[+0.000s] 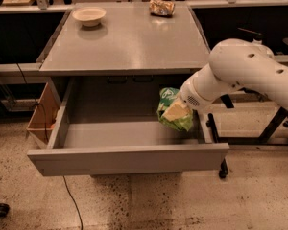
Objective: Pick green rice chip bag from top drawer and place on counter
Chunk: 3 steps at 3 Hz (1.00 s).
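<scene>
The top drawer point(125, 159) is pulled out under the grey counter point(129, 42), and its inside shows bare. My gripper point(177, 112) is at the drawer's right end, shut on the green rice chip bag point(168, 98). It holds the bag above the drawer floor, just below the counter's front edge. A pale finger point(175, 112) lies across the front of the bag. My white arm point(245, 71) reaches in from the right.
A cream bowl point(89, 16) stands at the counter's back left. A brownish-gold snack bag point(162, 7) lies at the back middle-right. A cardboard box point(41, 114) stands on the floor left of the drawer. Dark tables flank both sides.
</scene>
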Each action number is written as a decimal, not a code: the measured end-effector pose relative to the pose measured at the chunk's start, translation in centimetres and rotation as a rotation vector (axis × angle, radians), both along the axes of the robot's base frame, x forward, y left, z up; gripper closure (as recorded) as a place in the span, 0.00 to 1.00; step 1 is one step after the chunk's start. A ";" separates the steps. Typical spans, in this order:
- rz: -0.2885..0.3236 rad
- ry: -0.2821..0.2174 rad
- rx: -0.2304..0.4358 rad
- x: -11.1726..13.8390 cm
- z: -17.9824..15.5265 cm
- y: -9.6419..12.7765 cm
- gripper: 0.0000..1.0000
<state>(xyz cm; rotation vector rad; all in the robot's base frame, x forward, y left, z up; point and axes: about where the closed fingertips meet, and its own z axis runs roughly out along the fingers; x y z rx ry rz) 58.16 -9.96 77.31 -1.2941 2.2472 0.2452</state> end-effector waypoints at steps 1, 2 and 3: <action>-0.018 -0.031 -0.049 2.3 2.2 -2.1 1.00; -0.036 -0.038 -0.107 4.5 4.2 -3.7 1.00; -0.027 0.006 -0.138 5.0 4.9 -4.3 1.00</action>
